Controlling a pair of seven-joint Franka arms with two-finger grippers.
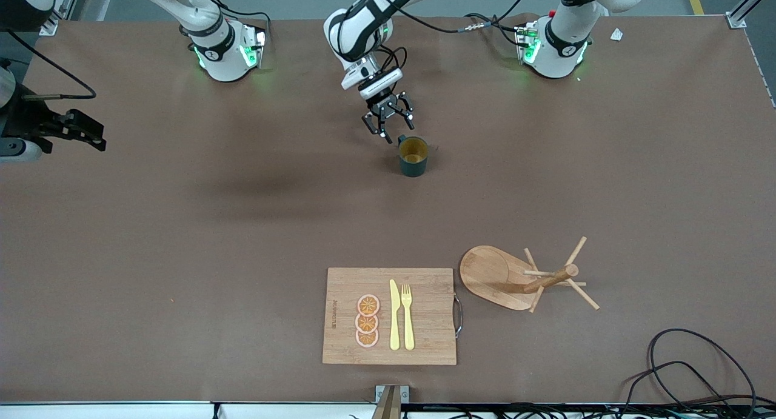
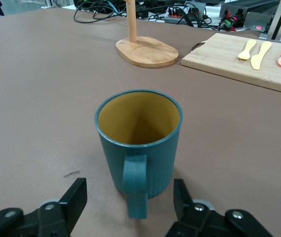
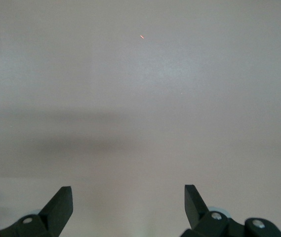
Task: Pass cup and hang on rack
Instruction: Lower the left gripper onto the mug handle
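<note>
At left gripper (image 2: 130,200): cup (image 2: 139,143) handle between spread fingers, contact unclear.

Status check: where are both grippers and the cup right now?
Left gripper open, fingers either side of cup handle. Right gripper open, waiting over bare table. Rack unobstructed beside cutting board.

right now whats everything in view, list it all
cup: one, teal with yellow inside, upright mid-table
rack: one, light wood, beside the cutting board toward the left arm's end
cutting board: one, bamboo, nearest the front camera
knife: one, yellow, on the board
fork: one, yellow, beside the knife
orange slices: three, on the board
left gripper: fingers open either side of the cup's handle
right gripper: open, waiting over bare table
</note>
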